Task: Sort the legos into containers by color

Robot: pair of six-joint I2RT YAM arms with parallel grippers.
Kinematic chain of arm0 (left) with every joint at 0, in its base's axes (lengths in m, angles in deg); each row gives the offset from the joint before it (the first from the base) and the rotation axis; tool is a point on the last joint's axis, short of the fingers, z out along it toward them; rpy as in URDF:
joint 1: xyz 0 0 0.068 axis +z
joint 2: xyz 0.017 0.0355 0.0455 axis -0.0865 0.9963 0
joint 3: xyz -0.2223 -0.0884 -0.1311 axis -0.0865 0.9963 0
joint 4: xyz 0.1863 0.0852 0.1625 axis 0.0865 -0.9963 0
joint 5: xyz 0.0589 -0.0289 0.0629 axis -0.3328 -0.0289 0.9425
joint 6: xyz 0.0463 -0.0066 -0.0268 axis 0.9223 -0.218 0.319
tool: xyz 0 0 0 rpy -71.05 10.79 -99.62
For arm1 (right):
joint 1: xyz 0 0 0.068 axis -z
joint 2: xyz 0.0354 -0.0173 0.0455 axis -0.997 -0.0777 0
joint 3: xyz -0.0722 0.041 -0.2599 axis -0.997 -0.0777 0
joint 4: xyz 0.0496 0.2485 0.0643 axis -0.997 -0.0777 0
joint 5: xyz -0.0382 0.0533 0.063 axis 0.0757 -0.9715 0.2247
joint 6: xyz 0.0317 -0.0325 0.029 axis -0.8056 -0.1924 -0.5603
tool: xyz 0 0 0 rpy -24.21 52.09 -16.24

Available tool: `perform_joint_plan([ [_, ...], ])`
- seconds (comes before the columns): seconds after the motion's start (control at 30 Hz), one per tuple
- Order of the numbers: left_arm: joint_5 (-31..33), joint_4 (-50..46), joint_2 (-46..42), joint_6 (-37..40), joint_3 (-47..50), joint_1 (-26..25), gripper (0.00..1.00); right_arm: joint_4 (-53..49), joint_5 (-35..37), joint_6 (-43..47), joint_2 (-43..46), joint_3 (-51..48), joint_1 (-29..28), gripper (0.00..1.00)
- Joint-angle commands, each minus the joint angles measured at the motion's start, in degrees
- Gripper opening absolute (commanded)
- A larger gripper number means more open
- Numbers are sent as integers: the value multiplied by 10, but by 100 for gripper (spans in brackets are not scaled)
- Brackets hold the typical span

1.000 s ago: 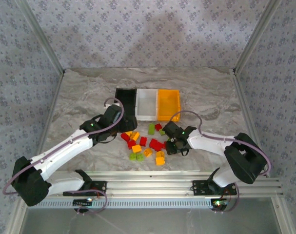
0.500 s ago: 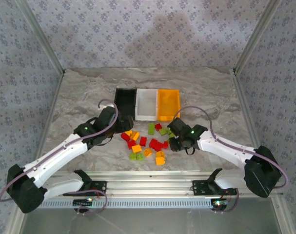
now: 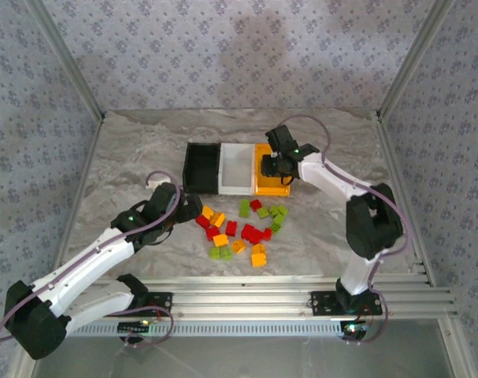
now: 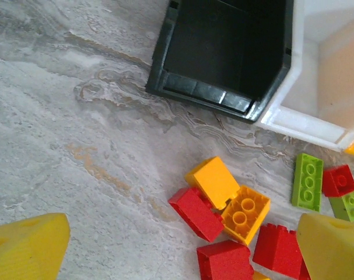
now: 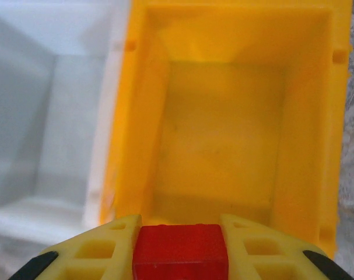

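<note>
My right gripper is closed on a small red plastic brick, and the orange-yellow plastic bin lies just below and ahead of its fingers, I think, with the white plastic bin off to its left.

Mixed-color legos before three bins

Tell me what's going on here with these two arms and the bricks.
The right gripper holds a red brick above the orange-yellow bin, not yet released. The left gripper hangs open over the table near the black bin, at the edge of the brick pile. That bin, the white bin and the orange-yellow one look empty; the pile lies in front of them.
</note>
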Motion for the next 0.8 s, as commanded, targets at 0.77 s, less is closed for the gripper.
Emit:
perform_joint_plan([
  [0.77,-144,85,164,82,-22,-31,86,61,-25,-43,147,-163,13,70],
])
